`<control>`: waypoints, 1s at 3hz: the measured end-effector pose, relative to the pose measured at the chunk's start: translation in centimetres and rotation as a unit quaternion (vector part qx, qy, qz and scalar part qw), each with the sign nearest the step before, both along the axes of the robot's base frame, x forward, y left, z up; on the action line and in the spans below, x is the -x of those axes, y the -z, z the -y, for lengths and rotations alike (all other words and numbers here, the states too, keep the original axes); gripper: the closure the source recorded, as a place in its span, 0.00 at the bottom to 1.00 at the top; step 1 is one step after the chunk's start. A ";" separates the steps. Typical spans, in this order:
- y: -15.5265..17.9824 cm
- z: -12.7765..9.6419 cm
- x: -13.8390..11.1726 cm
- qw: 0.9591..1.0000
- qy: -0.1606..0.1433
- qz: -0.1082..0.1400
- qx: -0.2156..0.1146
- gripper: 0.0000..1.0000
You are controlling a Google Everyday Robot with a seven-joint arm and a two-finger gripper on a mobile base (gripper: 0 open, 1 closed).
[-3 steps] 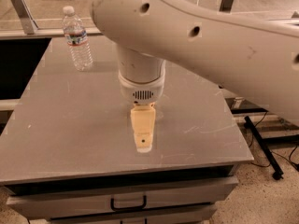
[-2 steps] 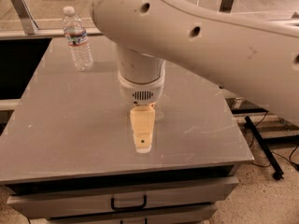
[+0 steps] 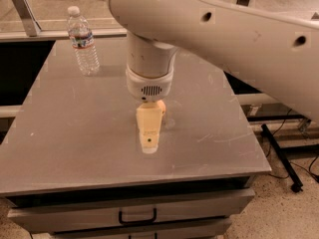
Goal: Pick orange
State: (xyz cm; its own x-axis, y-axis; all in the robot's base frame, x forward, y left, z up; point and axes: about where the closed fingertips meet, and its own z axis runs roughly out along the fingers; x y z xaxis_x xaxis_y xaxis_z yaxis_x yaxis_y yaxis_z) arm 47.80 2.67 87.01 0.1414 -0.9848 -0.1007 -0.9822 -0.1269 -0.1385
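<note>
My gripper (image 3: 149,133) hangs from the big white arm and points straight down at the middle of the grey table (image 3: 75,133), its cream tip close to the surface. A small part of the orange (image 3: 161,106) shows at the gripper's upper right edge. The rest of the fruit is hidden behind the gripper. I cannot tell whether the gripper touches it.
A clear plastic water bottle (image 3: 83,41) stands upright at the table's back left. The table has drawers with a black handle (image 3: 137,216) below its front edge. A black stand leg and cables (image 3: 281,158) lie on the floor to the right.
</note>
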 end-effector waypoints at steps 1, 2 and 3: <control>0.9 -2.1 -2.6 0.999 -0.013 -0.011 -0.033 0.00; 1.1 -2.2 -3.0 0.999 -0.014 -0.013 -0.036 0.00; 1.4 -1.5 -3.7 0.999 -0.015 -0.021 -0.023 0.00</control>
State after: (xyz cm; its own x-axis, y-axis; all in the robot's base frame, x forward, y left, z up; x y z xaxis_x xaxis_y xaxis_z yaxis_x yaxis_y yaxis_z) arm 51.53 4.13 85.59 0.1662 -0.9742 -0.1529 -0.9830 -0.1515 -0.1036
